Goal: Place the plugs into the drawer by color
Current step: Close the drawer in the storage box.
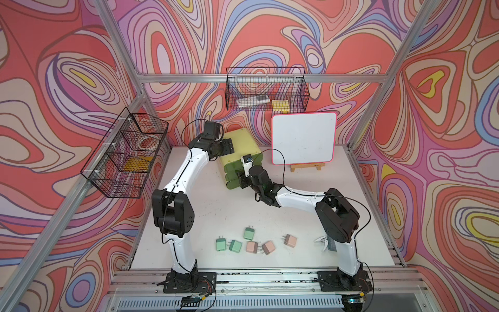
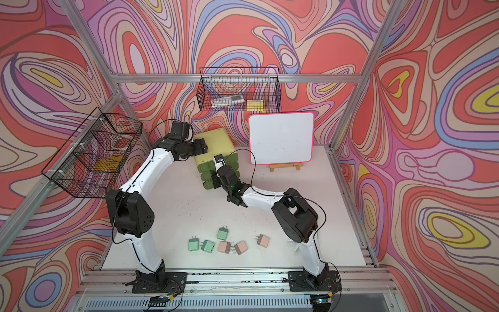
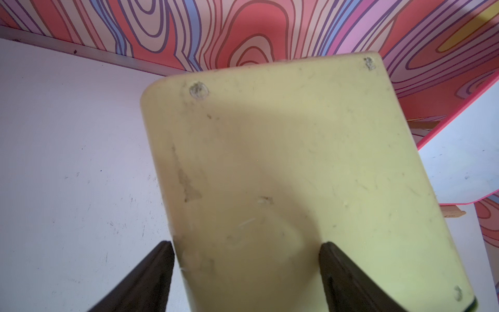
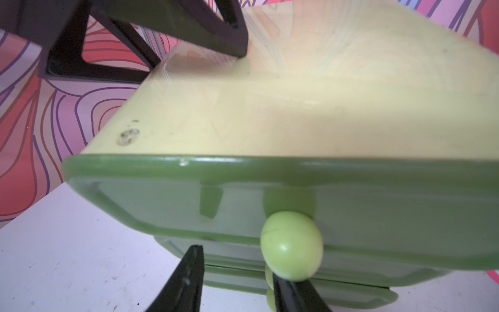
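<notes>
The left gripper point(image 1: 227, 146), fingers spread, rests on the lime top of the drawer point(image 1: 243, 141). The drawer stands near the table's point(image 1: 216, 205) back edge, toward the back-left corner. This contact likely braces the chest against sliding. The right gripper point(image 4: 237, 272), jaws apart and holding nothing, sits at the top drawer front just beside its pale knob point(image 4: 291, 244), apparently placed to work that drawer. Along the front edge lie three mint green plugs point(image 1: 235, 245), then three pinkish-beige plugs point(image 1: 268, 247), none yet sorted. No teal plug is visible.
</notes>
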